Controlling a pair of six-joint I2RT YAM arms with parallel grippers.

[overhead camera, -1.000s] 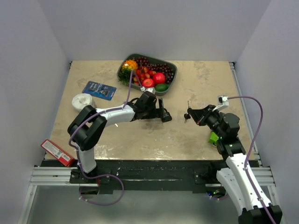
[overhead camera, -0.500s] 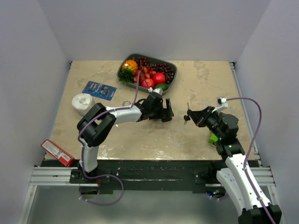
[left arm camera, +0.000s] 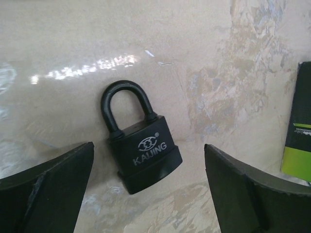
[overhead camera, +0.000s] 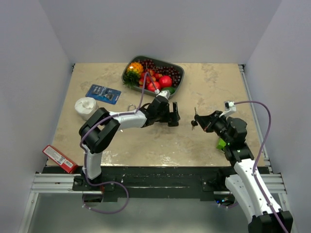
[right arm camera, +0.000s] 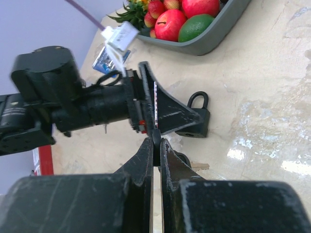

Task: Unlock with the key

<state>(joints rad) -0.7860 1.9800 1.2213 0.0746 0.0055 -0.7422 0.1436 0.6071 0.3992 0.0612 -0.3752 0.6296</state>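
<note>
— Where do we have our left arm?
— Elbow folded at left, forearm stretched toward frame centre, left gripper (overhead camera: 175, 114) spread wide.
— And our right?
— Reaching up-left from the lower right, right gripper (right arm camera: 156, 145) pinched tight.

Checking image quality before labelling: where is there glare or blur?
Left wrist: padlock sharp, glare streak on the table above its shackle. Right wrist: own fingers soft, glare patches on the table at right. Top: even light, soft shadows.
</note>
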